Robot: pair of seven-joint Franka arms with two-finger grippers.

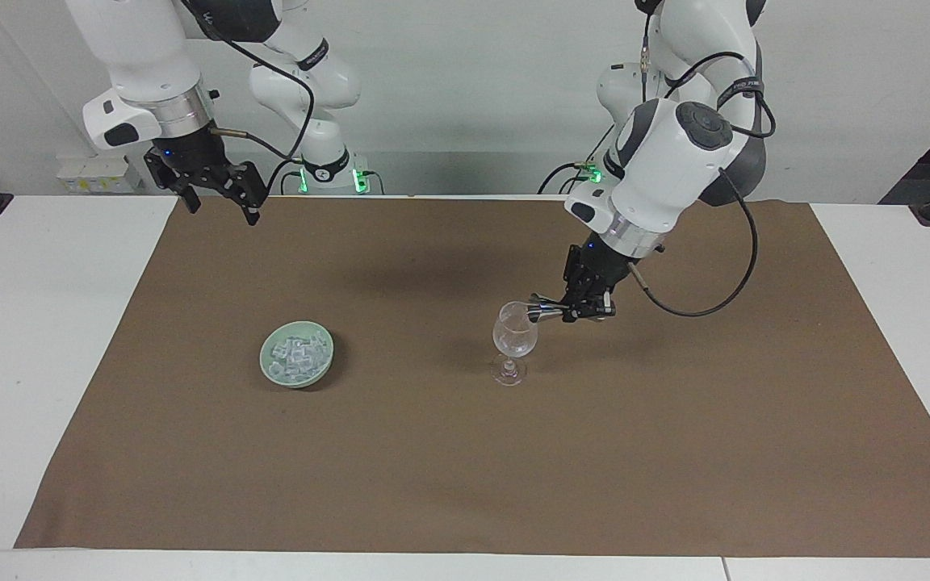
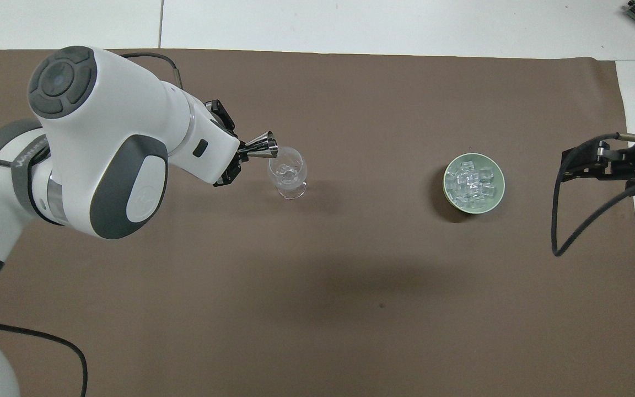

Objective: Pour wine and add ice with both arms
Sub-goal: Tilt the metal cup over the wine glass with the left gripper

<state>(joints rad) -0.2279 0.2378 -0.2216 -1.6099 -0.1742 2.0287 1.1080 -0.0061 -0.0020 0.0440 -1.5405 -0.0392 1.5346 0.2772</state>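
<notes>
Right now I see the left gripper (image 1: 568, 307) over the brown cloth (image 1: 465, 452), beside the rim of the glass (image 1: 513, 343), its jaws closed on a small metal jigger (image 1: 540, 307). The jigger lies tipped on its side, its wide mouth at the rim of the glass. From overhead the jigger (image 2: 261, 149) points from the left gripper (image 2: 240, 157) toward the glass (image 2: 288, 175), its mouth just over the rim of the glass. I cannot tell whether any liquid is running out of it, nor whether there is any in the glass.

The glass stands upright on the cloth, near the middle of the tabletop (image 1: 37, 339) and somewhat toward the left arm's end.

The ice (image 1: 296, 356) sits heaped in a pale green bowl (image 1: 271, 373), also on the cloth, well apart from the glass and toward the right arm's end. In the overhead view the ice (image 2: 472, 182) fills most of the bowl (image 2: 447, 193) as a pile of clear cubes. The bowl lies about as near to the robots as the glass does.

The right gripper (image 1: 223, 198) waits up in the air over the cloth's edge at the right arm's end, well apart from the bowl, its jaws open and holding nothing. Overhead, the right gripper (image 2: 585, 162) shows at the cloth's edge.
</notes>
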